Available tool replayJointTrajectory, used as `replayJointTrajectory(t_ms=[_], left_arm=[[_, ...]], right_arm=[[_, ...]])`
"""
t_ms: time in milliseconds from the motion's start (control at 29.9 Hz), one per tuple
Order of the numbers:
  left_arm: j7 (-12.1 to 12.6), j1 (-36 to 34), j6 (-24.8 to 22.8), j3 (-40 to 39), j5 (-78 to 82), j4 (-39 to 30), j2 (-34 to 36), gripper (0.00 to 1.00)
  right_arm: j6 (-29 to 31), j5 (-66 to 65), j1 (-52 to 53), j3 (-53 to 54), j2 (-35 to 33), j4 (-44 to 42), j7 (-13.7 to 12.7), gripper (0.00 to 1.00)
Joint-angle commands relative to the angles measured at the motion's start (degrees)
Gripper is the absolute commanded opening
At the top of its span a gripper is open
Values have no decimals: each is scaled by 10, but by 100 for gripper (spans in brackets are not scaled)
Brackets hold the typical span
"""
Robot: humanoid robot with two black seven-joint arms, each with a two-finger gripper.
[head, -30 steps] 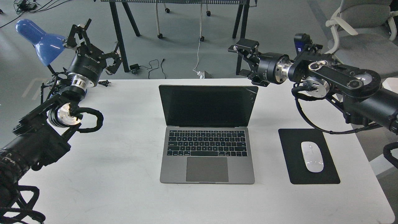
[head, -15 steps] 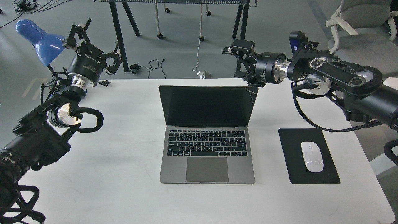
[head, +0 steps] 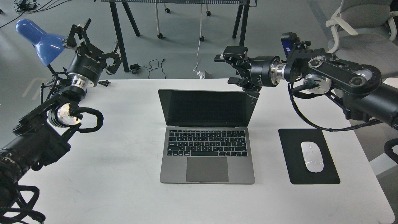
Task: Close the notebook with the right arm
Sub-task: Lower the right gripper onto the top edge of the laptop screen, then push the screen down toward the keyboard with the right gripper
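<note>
Grey metal forms the body of the notebook [head: 207,137], a slim laptop standing open at the middle of the white counter [head: 124,186]. Its base lies flat, with a black keyboard [head: 207,143] across the upper half and a large, slightly darker trackpad [head: 207,169] below, centred toward the near edge. The screen [head: 207,108] is black and unlit, framed by a thin dark bezel, and leans back from the hinge so that its top edge sits toward the far side of the counter. Faint pale smudges show near the screen's upper right corner.

The right arm [head: 342,81] reaches in from the right, black with silver joint rings and a black cable loop hanging beneath it. The right gripper [head: 231,67] is at the lid's upper right corner, just above and behind the top edge; its fingers are spread apart and hold nothing, and contact with the lid cannot be told.

The left gripper [head: 93,46] is raised at the far left beside a blue lamp [head: 39,40], its fingers splayed and empty, well apart from the notebook.

Right of the notebook, a black mouse pad [head: 295,168] lies flat on the counter with a white mouse [head: 312,156] on it.
</note>
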Motion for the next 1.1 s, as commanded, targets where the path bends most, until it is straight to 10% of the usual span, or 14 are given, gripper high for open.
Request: replayJointTrajectory(t_ms=[0, 1071], left_arm=[[0, 0, 0, 0, 0, 0, 0, 100], [0, 0, 0, 0, 0, 0, 0, 100]], right_arm=[[2, -2, 0, -6, 0, 14, -2, 100], [3, -2, -24, -89, -4, 144, -14, 100]])
